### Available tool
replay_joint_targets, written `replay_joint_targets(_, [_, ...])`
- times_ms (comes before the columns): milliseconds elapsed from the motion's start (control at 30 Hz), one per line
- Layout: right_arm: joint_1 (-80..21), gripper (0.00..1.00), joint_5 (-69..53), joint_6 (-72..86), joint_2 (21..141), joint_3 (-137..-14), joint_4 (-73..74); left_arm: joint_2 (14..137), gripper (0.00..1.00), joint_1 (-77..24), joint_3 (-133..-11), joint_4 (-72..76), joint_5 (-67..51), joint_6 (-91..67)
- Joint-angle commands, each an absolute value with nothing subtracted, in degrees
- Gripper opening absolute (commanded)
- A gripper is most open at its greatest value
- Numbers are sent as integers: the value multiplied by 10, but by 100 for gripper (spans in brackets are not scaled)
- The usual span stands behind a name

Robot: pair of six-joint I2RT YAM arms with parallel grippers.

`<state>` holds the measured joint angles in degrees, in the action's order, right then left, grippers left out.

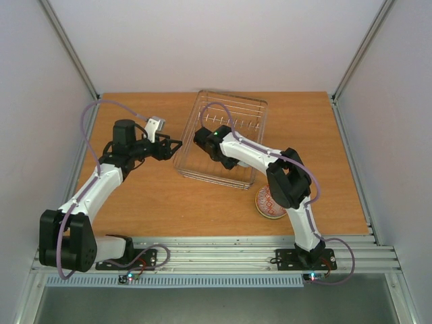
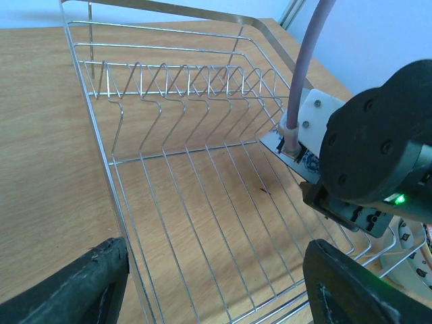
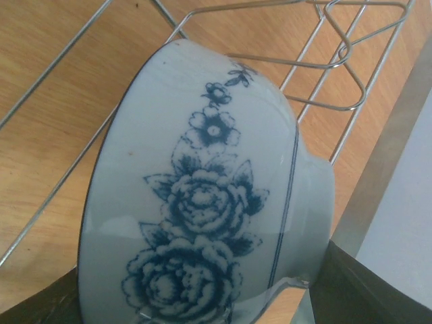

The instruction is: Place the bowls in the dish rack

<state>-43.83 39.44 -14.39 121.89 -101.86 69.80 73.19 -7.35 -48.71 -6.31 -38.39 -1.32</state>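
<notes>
Right gripper [image 3: 202,300]: jaws wide apart but clamped on a blue-and-white bowl [image 3: 202,202], one dark finger [image 3: 368,290] by the foot and the other at the rim side. The bowl is tipped on its side, peony pattern facing the wrist camera, foot ring pointing right. It sits inside the dish rack [image 3: 337,67], with floor wires and a prong loop right behind it (can't tell if the rim touches a wire).

Left gripper [image 2: 216,260]: jaws apart, nothing between them, touching nothing. It sits just outside the rack's left wall, aimed across the basket at the right wrist.

From the top camera, the right gripper [image 1: 202,138] is near the middle of the dish rack [image 1: 256,135] and the left gripper [image 1: 172,145] is beside it. A red-patterned bowl [image 1: 270,202] sits upright on the table near the rack's near-right corner, half hidden under the right elbow.

Surface: orange-brown wood-grain table [image 1: 148,196], with an aluminium rail [image 1: 223,246] along the near edge carrying both bases. Plain pale walls [image 1: 202,40] on three sides.
</notes>
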Motion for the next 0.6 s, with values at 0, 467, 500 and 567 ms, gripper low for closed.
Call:
replay_joint_targets(0, [-440,8,411,-127,1239,-1012,710,720,72,-69,-482,-28,-398,-20])
replay_joint_targets(467, [-448,76,397,-119,1249,-995,681,734,72,-69,-483,-24,-401,-22])
replay_joint_targets(500, [-448,81,395,-119,1248,-994,679,734,72,-69,-483,-24,-401,-22])
replay_joint_targets(567, [-449,89,388,-121,1247,-993,673,734,72,-69,-483,-24,-401,-23])
